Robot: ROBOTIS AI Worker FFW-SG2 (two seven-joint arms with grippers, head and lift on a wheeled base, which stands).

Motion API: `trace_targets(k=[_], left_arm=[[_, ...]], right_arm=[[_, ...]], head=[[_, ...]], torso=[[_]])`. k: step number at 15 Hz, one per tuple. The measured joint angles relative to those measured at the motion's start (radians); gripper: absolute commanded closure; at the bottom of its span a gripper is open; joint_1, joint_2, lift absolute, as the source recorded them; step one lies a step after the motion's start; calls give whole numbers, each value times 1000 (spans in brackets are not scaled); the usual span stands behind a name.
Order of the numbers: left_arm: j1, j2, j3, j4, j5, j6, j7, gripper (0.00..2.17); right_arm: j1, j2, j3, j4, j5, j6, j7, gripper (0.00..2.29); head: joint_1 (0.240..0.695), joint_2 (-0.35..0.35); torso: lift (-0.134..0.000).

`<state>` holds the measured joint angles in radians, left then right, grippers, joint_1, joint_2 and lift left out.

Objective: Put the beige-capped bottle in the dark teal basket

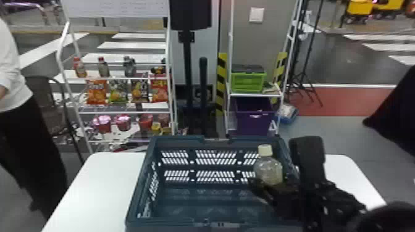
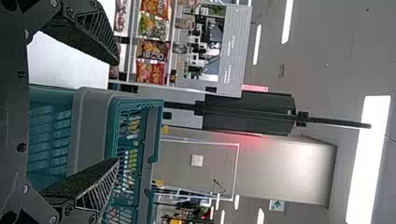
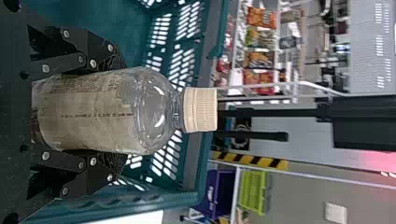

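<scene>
Right arm: comes in low from the right, over the white table (image 1: 92, 191), and slants inward across the right wall of the dark teal plastic basket (image 1: 176, 141) with slotted sides. Black wrist bulky above that wall, forearm trailing off toward the near right corner.

Right gripper (image 1: 270, 186): reaches in over the basket's right side. Its two flat black fingers are narrowed onto the clear plastic bottle (image 1: 269, 169), one against each side of the body. Bottle cap up, leaning slightly, ribbed beige cap (image 3: 201, 109) standing free above the grip; pale label area low on the body. I hold the bottle at the right-hand part of the basket, in front of its slotted far wall. Can't tell whether its base touches anything.

Left gripper (image 2: 115, 111): jaws wide, from the left wrist view, with part of the basket in sight beyond the gap. One finger overlaps the basket, the other shows against white tabletop beside it.

Surroundings: white wire rack (image 1: 123, 111) of snacks and drinks behind the basket, to its left; bright green crate (image 1: 247, 82) on a shelf behind it, to its right.
</scene>
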<state>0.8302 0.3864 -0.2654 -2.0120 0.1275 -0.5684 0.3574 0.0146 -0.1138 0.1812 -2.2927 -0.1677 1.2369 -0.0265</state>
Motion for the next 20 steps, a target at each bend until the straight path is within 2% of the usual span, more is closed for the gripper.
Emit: trace_targets(k=[3, 7, 9, 15, 16, 17, 18, 19, 20], left_arm=[[-5, 0, 0, 1, 4, 0, 2, 157], [-8, -2, 0, 11, 9, 0, 3, 157], [-7, -3, 0, 13, 9, 0, 4, 157], [-1, -3, 4, 18, 9, -22, 5, 157], [-1, -3, 6, 19, 9, -26, 4, 157], [0, -3, 7, 19, 9, -28, 2, 157], [0, -3, 7, 19, 9, -31, 2, 157], [0, -3, 8, 21, 9, -35, 2, 157], [0, -3, 8, 23, 10, -39, 1, 157]], right_arm=[[-156, 20, 33, 164, -45, 158, -2, 2280], [-302, 85, 69, 395, -57, 167, -3, 2280], [-361, 107, 82, 485, -79, 173, -17, 2280], [-441, 114, 106, 662, -106, 186, -41, 2246], [-450, 114, 108, 683, -117, 186, -41, 2010], [-456, 114, 109, 700, -129, 183, -41, 1528], [-459, 114, 110, 710, -137, 178, -41, 626], [-460, 114, 110, 714, -143, 175, -42, -2], [-461, 114, 110, 715, -146, 174, -50, -2]], head=[[499, 0], [499, 0], [499, 0], [499, 0], [499, 0], [499, 0], [499, 0], [499, 0], [499, 0]], torso=[[0], [0], [0], [0], [0], [0], [0], [0], [0]])
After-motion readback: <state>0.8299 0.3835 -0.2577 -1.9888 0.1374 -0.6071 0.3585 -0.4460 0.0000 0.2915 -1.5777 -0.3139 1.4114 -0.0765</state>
